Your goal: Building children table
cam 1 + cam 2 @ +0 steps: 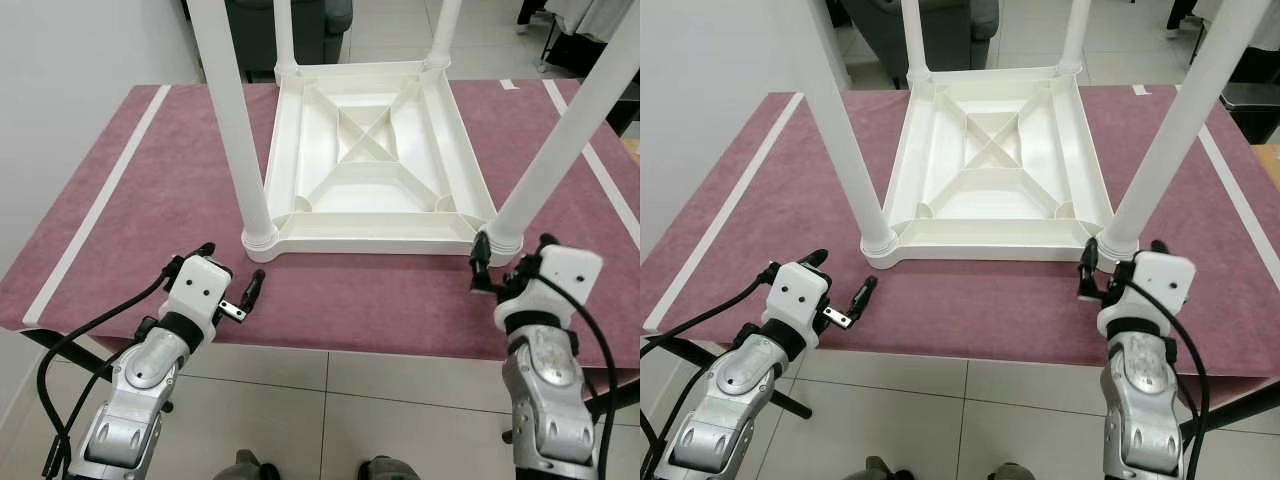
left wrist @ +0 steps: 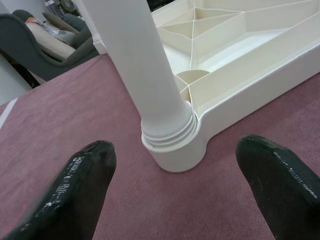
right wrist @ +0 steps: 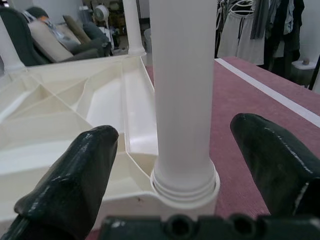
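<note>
Maroon cloth (image 1: 150, 190) w/ white stripes covers bench. White plastic table (image 1: 375, 160) lies upside down on it, ribbed X underside up, 4 round legs vertical; leg tops cut off by frame. Left gripper (image 1: 232, 278) spread wide, empty, just short of near-left leg (image 1: 237, 130). Right gripper (image 1: 512, 262) wide apart around near-right leg (image 1: 560, 150) base, contact unclear.

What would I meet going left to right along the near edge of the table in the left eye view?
Left pincer → near-left table leg → upturned white tabletop → near-right table leg → right pincer.
</note>
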Motion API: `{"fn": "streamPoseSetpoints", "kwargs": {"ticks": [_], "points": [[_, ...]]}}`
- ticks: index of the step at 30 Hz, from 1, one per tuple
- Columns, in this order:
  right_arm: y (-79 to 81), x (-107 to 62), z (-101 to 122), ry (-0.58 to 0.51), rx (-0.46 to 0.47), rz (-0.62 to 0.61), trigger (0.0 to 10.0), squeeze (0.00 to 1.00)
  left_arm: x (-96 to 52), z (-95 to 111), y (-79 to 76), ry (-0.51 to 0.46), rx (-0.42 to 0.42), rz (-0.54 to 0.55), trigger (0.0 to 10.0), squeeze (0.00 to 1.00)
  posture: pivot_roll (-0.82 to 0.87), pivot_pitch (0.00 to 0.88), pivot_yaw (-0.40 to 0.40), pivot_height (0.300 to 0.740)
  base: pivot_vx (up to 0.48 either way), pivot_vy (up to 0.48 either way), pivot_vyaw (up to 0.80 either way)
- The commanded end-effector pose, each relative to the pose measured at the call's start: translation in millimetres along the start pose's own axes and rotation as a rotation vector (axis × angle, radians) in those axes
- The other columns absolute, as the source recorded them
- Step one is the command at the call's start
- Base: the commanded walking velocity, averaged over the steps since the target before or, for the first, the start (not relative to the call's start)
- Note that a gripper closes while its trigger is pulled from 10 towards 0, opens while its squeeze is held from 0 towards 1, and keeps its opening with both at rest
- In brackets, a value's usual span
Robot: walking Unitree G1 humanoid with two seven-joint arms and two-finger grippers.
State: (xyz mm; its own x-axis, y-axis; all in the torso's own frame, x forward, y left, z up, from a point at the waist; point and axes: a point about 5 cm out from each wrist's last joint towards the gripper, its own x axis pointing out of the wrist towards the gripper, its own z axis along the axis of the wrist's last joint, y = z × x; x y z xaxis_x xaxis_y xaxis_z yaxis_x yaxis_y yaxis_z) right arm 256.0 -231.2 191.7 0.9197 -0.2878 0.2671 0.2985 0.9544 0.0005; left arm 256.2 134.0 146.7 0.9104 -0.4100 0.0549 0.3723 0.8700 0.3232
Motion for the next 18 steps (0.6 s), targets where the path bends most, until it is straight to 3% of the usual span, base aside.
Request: {"fn": "streamPoseSetpoints", "kwargs": {"ticks": [1, 11, 18], "points": [[-2.0, 1.1, -8, 0.048, 0.043, -0.02, 10.0, 0.0, 0.3, -4, 1.3, 0.009, 0.009, 0.024, 10.0, 0.0, -0.11, 0.082, 0.116, 0.74, 0.0, 0.0, 0.0], [-6.5, 23.7, -6, 0.044, 0.048, -0.048, 10.0, 0.0, 5.2, 0, 1.0, -0.004, -0.014, 0.043, 10.0, 0.0, -0.1, 0.092, 0.12, 0.74, 0.0, 0.0, 0.0], [-5.3, 41.3, -7, 0.037, 0.036, -0.001, 10.0, 0.0, 13.0, 3, -0.2, -0.021, -0.031, 0.056, 10.0, 0.0, -0.09, 0.097, 0.121, 0.74, 0.0, 0.0, 0.0]]}}
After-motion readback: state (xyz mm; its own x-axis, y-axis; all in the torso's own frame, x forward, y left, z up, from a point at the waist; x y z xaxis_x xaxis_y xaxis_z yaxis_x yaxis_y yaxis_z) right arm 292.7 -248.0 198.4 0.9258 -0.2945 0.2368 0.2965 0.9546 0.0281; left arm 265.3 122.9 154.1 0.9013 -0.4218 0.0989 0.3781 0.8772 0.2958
